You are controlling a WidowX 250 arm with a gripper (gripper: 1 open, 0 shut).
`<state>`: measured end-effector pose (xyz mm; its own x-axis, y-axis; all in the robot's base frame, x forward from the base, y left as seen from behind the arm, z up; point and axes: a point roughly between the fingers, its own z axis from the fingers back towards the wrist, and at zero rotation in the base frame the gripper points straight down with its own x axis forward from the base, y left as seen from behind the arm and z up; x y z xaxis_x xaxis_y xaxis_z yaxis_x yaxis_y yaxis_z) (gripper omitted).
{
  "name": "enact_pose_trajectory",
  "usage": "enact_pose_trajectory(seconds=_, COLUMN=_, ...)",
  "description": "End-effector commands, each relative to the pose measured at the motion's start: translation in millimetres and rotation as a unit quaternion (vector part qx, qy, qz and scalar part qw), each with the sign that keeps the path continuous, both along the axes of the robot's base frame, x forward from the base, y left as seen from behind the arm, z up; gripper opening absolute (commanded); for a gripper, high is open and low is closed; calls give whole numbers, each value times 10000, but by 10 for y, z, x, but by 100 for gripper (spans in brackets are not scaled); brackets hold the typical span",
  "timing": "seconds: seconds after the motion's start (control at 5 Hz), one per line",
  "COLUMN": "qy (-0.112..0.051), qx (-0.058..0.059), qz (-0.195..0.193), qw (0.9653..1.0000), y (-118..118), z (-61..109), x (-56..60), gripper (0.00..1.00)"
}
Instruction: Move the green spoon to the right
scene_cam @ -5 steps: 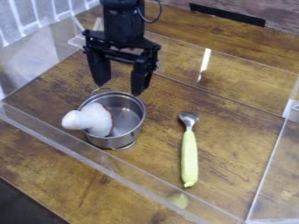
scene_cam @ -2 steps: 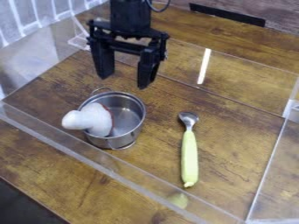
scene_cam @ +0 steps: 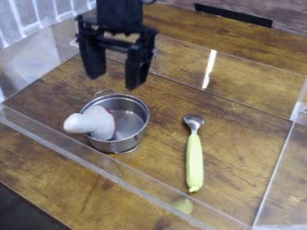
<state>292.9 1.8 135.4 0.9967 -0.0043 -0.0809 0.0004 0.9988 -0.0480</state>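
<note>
Overhead, the gripper [scene_cam: 111,79] hangs with jaws wide and empty, the green spoon [scene_cam: 193,154] lying well right and below it, unlabeled.

open gripper [scene_cam: 115,74] above steel pot [scene_cam: 124,123]; green spoon [scene_cam: 193,153] lies right.

A white rounded object [scene_cam: 88,124] leans in the steel pot [scene_cam: 124,126] on the wooden table [scene_cam: 240,108].

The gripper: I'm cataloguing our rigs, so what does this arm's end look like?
The black two-fingered gripper is matte black throughout: a boxy body with two long, flat, straight fingers hanging from it, and paler tan-looking patches between them near the top. A dark cable loops off above. No markings are legible.
</note>
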Motion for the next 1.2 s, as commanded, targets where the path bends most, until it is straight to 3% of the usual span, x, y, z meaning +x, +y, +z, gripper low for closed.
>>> enact_pose_trajectory(seconds=0.0, qy=-409, qx=1, qz=5, qw=9992, y=-12, z=169, x=-29, gripper=100)
enact_pose_trajectory(seconds=0.2, qy=-453, qx=49, qz=1, qw=9990, y=-77, z=197, x=-11, gripper=100)
enact_pose_trajectory(seconds=0.6, qy=-482, qx=72, qz=-186, qw=9986, y=-83, z=122, x=-81, gripper=100)
enact_pose_trajectory(seconds=1.0, qy=-544, qx=146, qz=-275, qw=9980, y=65, z=203, x=42, gripper=100)
